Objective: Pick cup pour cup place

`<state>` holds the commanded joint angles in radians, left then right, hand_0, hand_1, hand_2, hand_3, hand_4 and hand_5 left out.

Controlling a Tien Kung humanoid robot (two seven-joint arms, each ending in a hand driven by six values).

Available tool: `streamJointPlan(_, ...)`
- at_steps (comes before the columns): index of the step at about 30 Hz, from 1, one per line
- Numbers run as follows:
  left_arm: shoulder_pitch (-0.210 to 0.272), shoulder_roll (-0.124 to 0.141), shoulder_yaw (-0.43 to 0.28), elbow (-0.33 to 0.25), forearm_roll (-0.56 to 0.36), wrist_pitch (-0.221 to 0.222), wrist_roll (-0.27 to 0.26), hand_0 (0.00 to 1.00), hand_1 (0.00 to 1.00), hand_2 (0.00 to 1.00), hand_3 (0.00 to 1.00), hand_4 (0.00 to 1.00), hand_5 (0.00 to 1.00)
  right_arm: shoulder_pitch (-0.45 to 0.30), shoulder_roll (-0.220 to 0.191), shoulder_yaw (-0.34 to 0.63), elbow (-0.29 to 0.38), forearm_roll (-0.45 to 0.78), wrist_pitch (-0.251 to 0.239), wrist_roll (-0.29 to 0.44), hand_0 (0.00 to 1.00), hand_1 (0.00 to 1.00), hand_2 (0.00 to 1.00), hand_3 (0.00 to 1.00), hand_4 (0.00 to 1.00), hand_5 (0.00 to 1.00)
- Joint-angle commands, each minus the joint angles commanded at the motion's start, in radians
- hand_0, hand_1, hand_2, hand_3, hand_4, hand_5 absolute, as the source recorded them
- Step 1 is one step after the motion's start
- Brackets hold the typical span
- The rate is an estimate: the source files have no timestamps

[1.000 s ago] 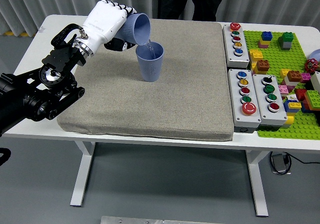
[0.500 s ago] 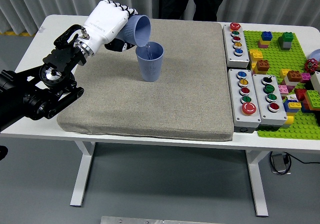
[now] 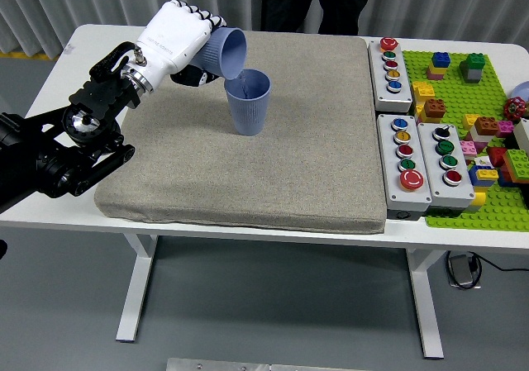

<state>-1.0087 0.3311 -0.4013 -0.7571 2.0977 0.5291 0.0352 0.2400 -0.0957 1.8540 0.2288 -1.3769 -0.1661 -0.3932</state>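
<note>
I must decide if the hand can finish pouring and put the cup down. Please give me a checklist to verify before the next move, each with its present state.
1. Left hand grips the tilted blue cup: ok.
2. Tilted cup's mouth is over the upright blue cup: ok.
3. Upright cup stands straight on the grey mat: ok.
4. No spill visible on the mat: ok.
5. Tilted cup fully emptied: cannot tell.
6. Free mat space left of the upright cup for placing: ok.

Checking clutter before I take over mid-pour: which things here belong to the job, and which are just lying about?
Job: left hand; tilted blue cup it holds; upright blue cup under its lip; grey mat.
Lying about: three button boxes; green baseplate with toy bricks.
</note>
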Motion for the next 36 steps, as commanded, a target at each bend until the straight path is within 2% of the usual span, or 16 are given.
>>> streamJointPlan(26,-0.042,0.012,0.063,0.000,0.049,0.010,0.032,0.419,0.444,0.472,0.519,0.702,0.124,-0.001,-0.001,-0.001,0.000,0.002,0.001,0.001,0.693,0.659,0.609,0.632,0.002,0.299)
streamJointPlan(36,-0.073,0.019,0.122,-0.017,0.096,0.011,0.063,0.420,0.444,0.472,0.518,0.700,0.121,0.001,-0.002,-0.004,0.000,0.006,0.000,0.000,0.693,0.659,0.608,0.632,0.002,0.298)
